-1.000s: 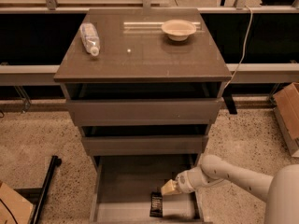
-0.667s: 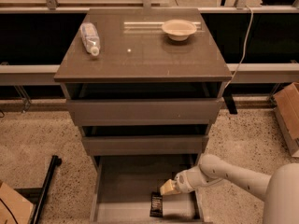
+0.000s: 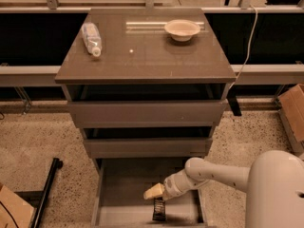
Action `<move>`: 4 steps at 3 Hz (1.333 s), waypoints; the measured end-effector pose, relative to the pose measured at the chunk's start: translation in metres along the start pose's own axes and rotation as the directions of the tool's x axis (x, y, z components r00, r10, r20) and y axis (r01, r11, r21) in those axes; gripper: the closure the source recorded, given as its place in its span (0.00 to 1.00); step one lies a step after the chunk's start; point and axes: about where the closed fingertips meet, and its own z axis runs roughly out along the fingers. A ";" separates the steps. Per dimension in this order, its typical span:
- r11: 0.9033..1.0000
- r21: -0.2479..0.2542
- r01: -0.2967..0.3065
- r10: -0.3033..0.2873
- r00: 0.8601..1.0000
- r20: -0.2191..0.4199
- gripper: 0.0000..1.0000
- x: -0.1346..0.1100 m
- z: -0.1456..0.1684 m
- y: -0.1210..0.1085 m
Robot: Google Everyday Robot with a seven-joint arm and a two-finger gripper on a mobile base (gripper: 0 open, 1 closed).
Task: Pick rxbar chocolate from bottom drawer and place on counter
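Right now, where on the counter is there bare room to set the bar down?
The counter is bare across its front half and between the bottle and the bowl, which crowd the back. The gripper hangs in the bottom drawer over the rxbar chocolate.

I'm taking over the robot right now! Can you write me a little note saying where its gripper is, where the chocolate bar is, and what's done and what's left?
Gripper: down inside the open bottom drawer, right at the far end of the rxbar chocolate.
Bar: lying flat on the drawer floor, near the front, not lifted.
Counter: holds a plastic bottle on the left and a bowl at the back right; no bar there yet.
Done: the drawer is open and the gripper is at the bar.
Left: grip the bar, lift it out, and set it on a bare part of the counter.
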 end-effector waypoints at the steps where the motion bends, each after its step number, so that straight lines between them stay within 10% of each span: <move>1: 1.000 0.030 0.003 -0.002 1.000 -0.004 0.00 -0.004 0.029 0.000; 4: 0.991 0.100 -0.087 0.085 0.996 0.019 0.00 -0.006 0.101 -0.042</move>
